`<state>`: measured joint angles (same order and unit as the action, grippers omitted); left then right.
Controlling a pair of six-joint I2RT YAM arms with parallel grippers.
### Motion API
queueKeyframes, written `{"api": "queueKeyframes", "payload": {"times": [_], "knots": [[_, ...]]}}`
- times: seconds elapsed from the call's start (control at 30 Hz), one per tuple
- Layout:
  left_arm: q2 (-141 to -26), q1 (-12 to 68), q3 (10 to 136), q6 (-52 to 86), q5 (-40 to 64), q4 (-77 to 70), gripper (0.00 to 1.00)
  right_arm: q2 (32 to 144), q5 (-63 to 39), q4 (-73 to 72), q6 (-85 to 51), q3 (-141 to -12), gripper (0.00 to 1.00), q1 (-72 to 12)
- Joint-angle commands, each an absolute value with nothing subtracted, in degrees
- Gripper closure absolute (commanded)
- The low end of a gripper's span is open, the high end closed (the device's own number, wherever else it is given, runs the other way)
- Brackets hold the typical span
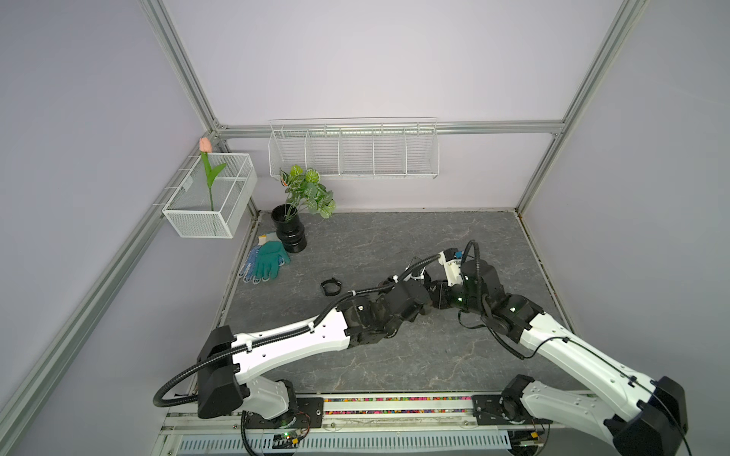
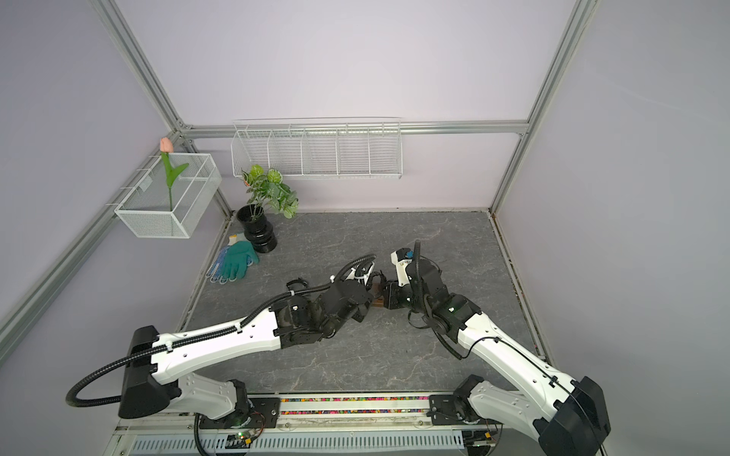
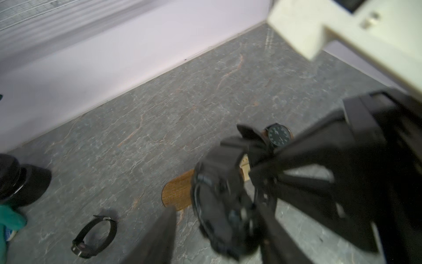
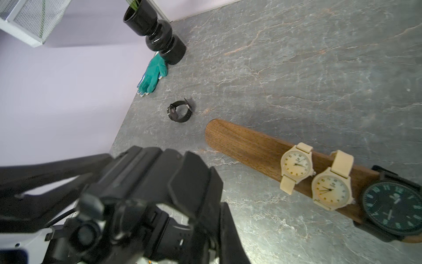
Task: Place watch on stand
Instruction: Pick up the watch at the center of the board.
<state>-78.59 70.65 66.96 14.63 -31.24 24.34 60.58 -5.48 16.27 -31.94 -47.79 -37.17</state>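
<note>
The chunky black plastic wristwatch (image 3: 217, 196) hangs in the air well above the long brown wooden stand (image 4: 251, 146); it is blurred in the left wrist view. The right gripper (image 3: 258, 169) has its jaws pressed together on the strap side of this wristwatch and carries it. The left gripper (image 3: 215, 212) is spread wide around the same wristwatch. One of its fingers (image 3: 157, 237) is clearly apart from it; whether the opposite one touches it, I cannot tell.

The stand rests on the grey marbled tabletop (image 1: 395, 244), right of the middle, under both wrists. Along its bar sit a cream watch (image 4: 296, 165), a second cream watch (image 4: 332, 189) just beside it, and then a dark green-numbered watch (image 4: 392, 205).

A slim black band watch (image 4: 180, 111) lies on the tabletop near the stand's free end. Towards the rear left corner are a green knitted glove (image 1: 270, 258) and, beside it, a glossy black ribbed vase (image 1: 290, 233) holding a leafy plant (image 1: 310, 191).
</note>
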Motion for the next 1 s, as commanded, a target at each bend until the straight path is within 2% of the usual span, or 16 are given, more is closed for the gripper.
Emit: {"api": "queueKeyframes", "payload": {"times": [0.0,0.2,0.3,0.57,0.67,0.97], "knots": [[-70.9,68.8,60.7,14.0,-20.1,17.0,0.27,58.9,-6.7,16.5,-31.4,-47.1,0.93,-35.4],[-60.4,59.0,49.5,21.9,-6.8,7.7,0.19,57.1,-5.9,16.1,-27.8,-46.8,0.93,-35.6],[-58.6,58.8,46.6,21.7,-6.3,2.9,0.14,57.6,-4.8,16.9,-26.4,-47.3,0.93,-36.3],[-61.6,58.8,47.0,22.3,2.7,-1.5,0.11,58.4,-6.0,13.7,-24.7,-47.0,0.93,-39.2],[-63.1,58.8,47.6,22.7,4.0,-1.5,0.11,58.4,-6.6,12.8,-24.0,-46.7,0.93,-39.8],[-65.3,58.8,49.1,23.0,3.9,0.2,0.23,58.5,-8.0,11.2,-21.9,-46.8,0.92,-41.7]]}}
